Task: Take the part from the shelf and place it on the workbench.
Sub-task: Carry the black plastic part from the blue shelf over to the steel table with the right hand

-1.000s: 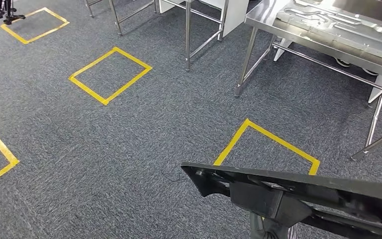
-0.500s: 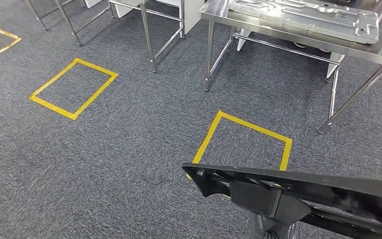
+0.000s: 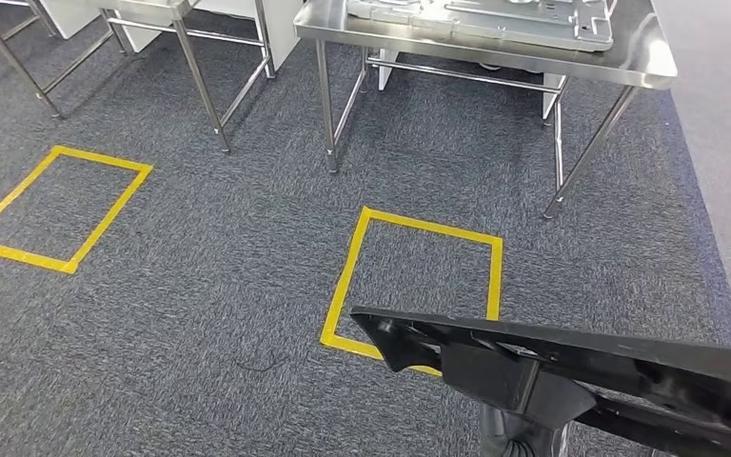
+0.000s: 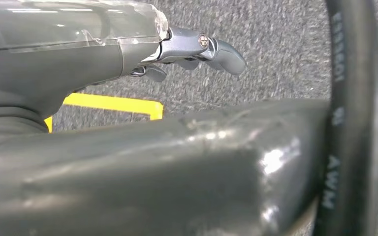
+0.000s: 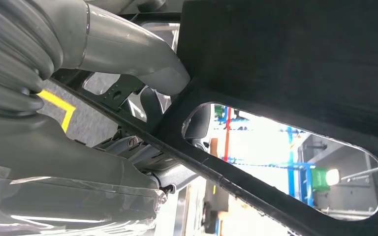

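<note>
The right hand (image 5: 142, 105) grips the black part (image 3: 571, 367), thumb lying over its edge and darker fingers curled beneath. The left hand (image 4: 192, 51) holds nothing, its fingers loosely apart.

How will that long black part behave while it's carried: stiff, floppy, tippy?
The black part probably stays stiff: its long edge runs straight with no visible sag. Likely light for its length, given the big cutout. It reaches well past the right hand, so it may tend to swing or twist.
</note>
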Motion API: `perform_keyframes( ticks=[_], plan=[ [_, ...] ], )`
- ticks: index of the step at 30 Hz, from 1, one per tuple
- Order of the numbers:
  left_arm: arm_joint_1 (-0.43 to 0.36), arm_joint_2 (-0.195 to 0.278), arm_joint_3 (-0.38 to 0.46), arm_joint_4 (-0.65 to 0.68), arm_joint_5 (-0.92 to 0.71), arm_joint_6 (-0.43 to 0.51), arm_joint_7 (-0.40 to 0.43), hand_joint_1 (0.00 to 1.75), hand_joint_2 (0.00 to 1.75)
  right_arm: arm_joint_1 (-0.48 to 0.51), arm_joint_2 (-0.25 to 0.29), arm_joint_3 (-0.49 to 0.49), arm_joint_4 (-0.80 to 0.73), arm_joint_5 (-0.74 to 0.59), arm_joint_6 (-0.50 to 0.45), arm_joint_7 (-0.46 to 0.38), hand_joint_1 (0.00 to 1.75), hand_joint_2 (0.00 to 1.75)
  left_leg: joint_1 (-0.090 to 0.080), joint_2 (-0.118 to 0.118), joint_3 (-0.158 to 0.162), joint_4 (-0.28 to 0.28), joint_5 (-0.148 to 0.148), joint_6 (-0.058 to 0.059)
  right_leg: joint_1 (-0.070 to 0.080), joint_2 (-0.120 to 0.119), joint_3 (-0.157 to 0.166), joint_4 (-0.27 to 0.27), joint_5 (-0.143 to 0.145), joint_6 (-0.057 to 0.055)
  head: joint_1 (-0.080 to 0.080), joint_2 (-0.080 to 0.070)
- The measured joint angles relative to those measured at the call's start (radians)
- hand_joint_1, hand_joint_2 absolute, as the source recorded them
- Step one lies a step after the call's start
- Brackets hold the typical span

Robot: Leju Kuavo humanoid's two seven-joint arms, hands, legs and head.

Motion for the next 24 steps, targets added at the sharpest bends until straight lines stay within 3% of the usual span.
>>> perform_keyframes(
  ticks=[2,4,6,7,8,10,12,13,15,17,19,21,22,24],
  plan=[
    [-0.001,-0.001,0.000,0.000,-0.001,-0.001,-0.002,0.00,0.00,-0.002,0.000,0.000,-0.001,0.002,-0.003,0.000,1.75,1.75,0.006,0.028,0.008,-0.014,0.007,0.010,0.002,-0.054,-0.022,0.044,-0.028,0.012,0.000,0.000],
    [0.003,-0.001,0.001,0.000,-0.001,-0.001,-0.004,0.00,0.00,-0.006,0.000,0.000,-0.002,0.004,-0.004,0.002,1.75,1.75,0.004,0.059,0.013,-0.017,0.005,0.016,-0.004,-0.113,-0.079,0.156,-0.087,0.023,0.000,0.000],
    [0.006,-0.001,0.001,0.000,-0.001,-0.002,-0.005,0.00,0.00,-0.007,0.000,0.000,-0.002,0.007,-0.005,0.005,1.75,1.75,0.003,0.091,0.016,-0.016,-0.001,0.015,-0.013,-0.131,-0.126,0.244,-0.112,0.031,0.000,0.000],
    [0.006,-0.001,0.001,0.000,-0.002,-0.002,-0.005,0.00,0.00,-0.007,0.000,0.000,-0.002,0.009,-0.006,0.008,1.75,1.75,0.003,0.106,0.020,-0.016,-0.004,0.013,-0.016,-0.136,-0.125,0.239,-0.097,0.033,0.000,0.000],
    [0.005,-0.002,0.001,0.000,-0.003,-0.002,-0.005,0.00,0.00,-0.007,0.000,0.000,-0.002,0.011,-0.008,0.010,1.75,1.75,0.003,0.120,0.025,-0.016,-0.008,0.010,-0.018,-0.143,-0.103,0.198,-0.066,0.034,0.000,0.000],
    [0.004,-0.003,0.002,0.000,-0.005,-0.003,-0.005,0.00,0.00,-0.008,0.000,0.001,-0.002,0.014,-0.010,0.012,1.75,1.75,0.001,0.144,0.037,-0.015,-0.019,0.001,-0.015,-0.183,-0.033,0.070,-0.009,0.031,0.000,0.000],
    [0.002,-0.003,0.002,0.000,-0.006,-0.005,-0.005,0.00,0.00,-0.009,-0.001,0.002,-0.002,0.016,-0.014,0.013,1.75,1.75,-0.005,0.162,0.045,-0.014,-0.028,-0.010,-0.008,-0.210,0.002,0.002,0.005,0.019,0.000,0.000],
    [0.000,-0.003,0.002,0.000,-0.006,-0.006,-0.005,0.00,0.00,-0.009,-0.001,0.002,-0.002,0.016,-0.015,0.014,1.75,1.75,-0.007,0.171,0.049,-0.015,-0.032,-0.016,-0.003,-0.209,0.002,0.000,0.001,0.013,0.000,0.000],
    [-0.005,-0.003,0.003,0.000,-0.007,-0.007,-0.005,0.00,0.00,-0.008,-0.001,0.003,-0.002,0.017,-0.016,0.015,1.75,1.75,-0.005,0.181,0.057,-0.013,-0.040,-0.026,-0.005,-0.184,0.001,-0.003,0.002,0.002,0.000,0.000],
    [-0.007,-0.003,0.003,0.000,-0.009,-0.008,-0.005,0.00,0.00,-0.010,-0.001,0.005,-0.003,0.017,-0.016,0.016,1.75,1.75,0.000,0.139,0.043,0.031,-0.073,-0.034,-0.010,-0.161,0.002,-0.009,0.006,-0.010,0.000,0.000],
    [-0.004,-0.003,0.003,0.000,-0.010,-0.008,-0.005,0.00,0.00,-0.012,-0.001,0.009,-0.002,0.018,-0.017,0.018,1.75,1.75,0.002,0.082,-0.015,0.152,-0.135,-0.036,-0.010,-0.138,0.002,-0.011,0.007,-0.019,0.000,0.000],
    [0.003,-0.003,0.004,0.000,-0.010,-0.008,-0.004,0.00,0.00,-0.013,-0.001,0.011,-0.002,0.018,-0.021,0.021,1.75,1.75,0.002,0.067,-0.077,0.265,-0.165,-0.036,-0.007,-0.113,0.003,-0.009,0.006,-0.024,0.000,0.000],
    [0.005,-0.002,0.005,0.000,-0.010,-0.007,-0.003,0.00,0.00,-0.012,-0.001,0.011,-0.002,0.019,-0.026,0.023,1.75,1.75,0.002,0.065,-0.090,0.275,-0.150,-0.035,-0.006,-0.101,0.004,-0.007,0.005,-0.024,0.000,0.000],
    [0.004,-0.002,0.007,0.000,-0.011,-0.005,-0.001,0.00,0.00,-0.012,-0.001,0.011,-0.002,0.023,-0.038,0.025,1.75,1.75,0.002,0.062,-0.066,0.189,-0.074,-0.029,-0.005,-0.083,0.009,-0.003,0.001,-0.023,0.000,0.000]
  ],
)
